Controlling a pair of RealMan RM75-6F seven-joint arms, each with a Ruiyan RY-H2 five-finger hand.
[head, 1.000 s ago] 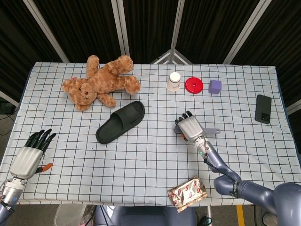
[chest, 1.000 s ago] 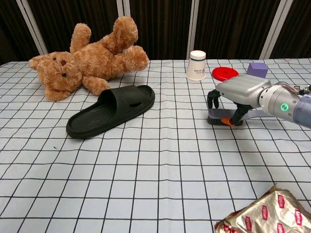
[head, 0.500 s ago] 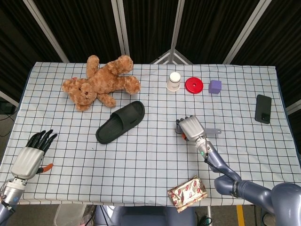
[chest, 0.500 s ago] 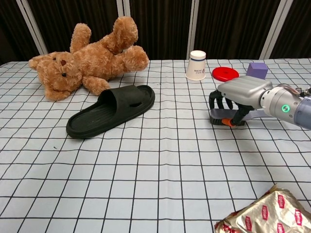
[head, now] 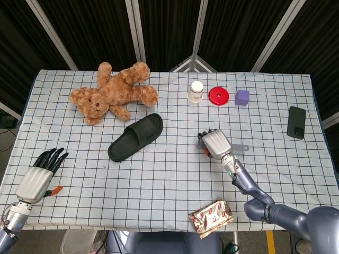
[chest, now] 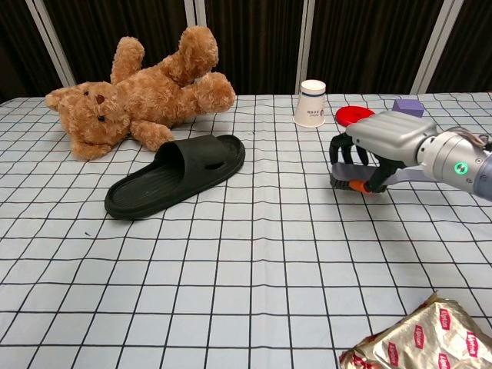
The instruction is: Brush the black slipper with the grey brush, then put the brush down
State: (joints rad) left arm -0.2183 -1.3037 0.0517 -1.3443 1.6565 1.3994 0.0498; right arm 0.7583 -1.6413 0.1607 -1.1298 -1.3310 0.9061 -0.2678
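The right hand point(chest: 380, 146) has its fingers curled down around the head of the grey brush point(chest: 344, 182), gripping it; in the chest view the brush looks raised just off the checked cloth of the table point(chest: 231, 254), bristles down, with its handle pointing back behind the hand. In the head view the same hand point(head: 215, 143) covers most of the brush, and only the grey handle point(head: 239, 148) shows to its right.

The black slipper point(chest: 177, 175) lies sole-down on the table well to the left of that hand, untouched, with its toe end nearest the teddy bear point(chest: 138, 96).

The left hand point(head: 39, 172) shows only in the head view, at the near left corner of the table, fingers straight, spread and holding nothing.
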